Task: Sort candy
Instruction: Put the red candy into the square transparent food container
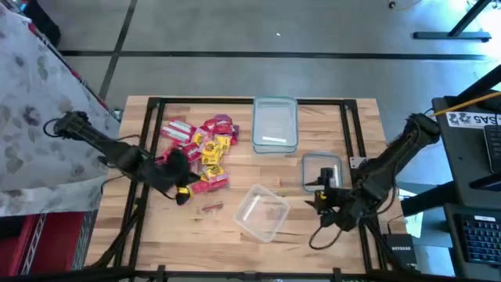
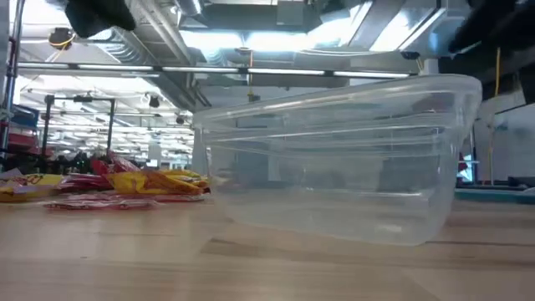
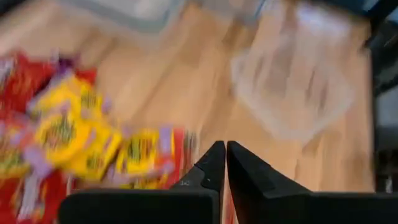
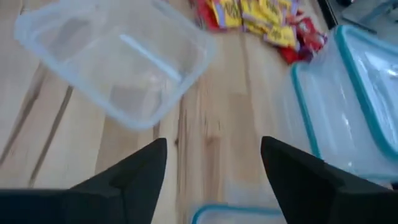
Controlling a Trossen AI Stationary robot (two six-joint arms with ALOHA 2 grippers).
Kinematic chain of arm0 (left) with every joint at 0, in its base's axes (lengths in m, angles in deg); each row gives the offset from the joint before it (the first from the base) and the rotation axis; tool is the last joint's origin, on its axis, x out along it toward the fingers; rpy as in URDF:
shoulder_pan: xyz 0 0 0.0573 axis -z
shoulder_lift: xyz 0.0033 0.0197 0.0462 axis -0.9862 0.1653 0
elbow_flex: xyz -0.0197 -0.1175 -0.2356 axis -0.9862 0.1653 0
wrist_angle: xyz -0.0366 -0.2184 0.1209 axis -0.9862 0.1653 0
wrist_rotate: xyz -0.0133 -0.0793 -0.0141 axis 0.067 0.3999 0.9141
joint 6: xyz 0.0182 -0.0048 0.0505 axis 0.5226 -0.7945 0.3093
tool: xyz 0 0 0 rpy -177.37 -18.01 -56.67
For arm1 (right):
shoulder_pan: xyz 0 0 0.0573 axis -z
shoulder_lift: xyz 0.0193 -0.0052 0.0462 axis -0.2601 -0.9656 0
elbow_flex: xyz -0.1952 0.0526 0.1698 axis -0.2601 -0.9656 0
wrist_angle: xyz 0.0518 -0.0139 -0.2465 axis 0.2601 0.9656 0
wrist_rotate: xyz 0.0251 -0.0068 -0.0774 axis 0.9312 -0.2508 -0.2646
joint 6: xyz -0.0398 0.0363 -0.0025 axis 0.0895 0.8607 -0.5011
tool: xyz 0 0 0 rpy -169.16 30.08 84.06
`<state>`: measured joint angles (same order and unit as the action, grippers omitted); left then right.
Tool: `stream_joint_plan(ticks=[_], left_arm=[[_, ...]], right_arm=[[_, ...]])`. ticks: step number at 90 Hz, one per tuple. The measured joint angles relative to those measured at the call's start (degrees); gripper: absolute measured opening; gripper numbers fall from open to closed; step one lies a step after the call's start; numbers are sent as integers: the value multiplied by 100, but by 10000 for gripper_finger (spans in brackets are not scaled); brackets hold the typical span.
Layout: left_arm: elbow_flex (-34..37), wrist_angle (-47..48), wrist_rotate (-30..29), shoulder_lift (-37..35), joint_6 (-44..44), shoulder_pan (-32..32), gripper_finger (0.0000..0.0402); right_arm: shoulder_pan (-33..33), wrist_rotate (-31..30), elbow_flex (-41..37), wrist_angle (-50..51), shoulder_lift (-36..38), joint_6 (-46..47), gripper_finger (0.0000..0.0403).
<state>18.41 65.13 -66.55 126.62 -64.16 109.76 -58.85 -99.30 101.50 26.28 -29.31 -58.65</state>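
The candy (image 1: pixel 200 149) lies in a pile of red, yellow and purple packets on the table's left half, and also shows in the low view (image 2: pixel 125 182). One red packet (image 1: pixel 210 207) lies apart, nearer the front edge. My left gripper (image 1: pixel 184 192) is shut at the pile's near edge, its fingertips (image 3: pixel 222 149) over red and yellow packets. My right gripper (image 1: pixel 321 205) stands open, nothing between its fingers (image 4: pixel 214 152), just right of an empty clear tub (image 1: pixel 262 211). My left gripper has its shut fingers slanting down over the near edge of the candy pile (image 3: pixel 146 155). The blurred wrist view shows nothing between the fingers. Whether the fingers touch a packet I cannot tell.
A teal-rimmed clear container (image 1: pixel 275 124) stands at the back middle, and a smaller teal-rimmed piece (image 1: pixel 322 171) lies beside my right gripper. The clear tub (image 2: pixel 334 159) fills much of the low view. Bare wood shows along the front edge (image 1: pixel 235 251).
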Motion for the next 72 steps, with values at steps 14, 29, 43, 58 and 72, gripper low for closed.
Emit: stream_joint_plan(ticks=[14, 29, 43, 58, 72], left_arm=[[-110, -820, 708, 1296, -193, 76, 0], [-69, -1772, 1445, 2564, -488, 111, 6], [-71, -1939, 1614, 3132, -193, 157, 48], [-69, -1539, 1270, 3290, -28, 177, 106], [-54, -1223, 613, 3294, -36, 186, 145]], right_arm=[[355, 359, -2, -637, 0, -662, 248], [448, 592, -2, -744, 0, -684, 248], [444, 818, -3, -734, 0, -676, 248], [443, 825, -7, -731, 0, -676, 248], [444, 818, -7, -733, 0, -666, 248]])
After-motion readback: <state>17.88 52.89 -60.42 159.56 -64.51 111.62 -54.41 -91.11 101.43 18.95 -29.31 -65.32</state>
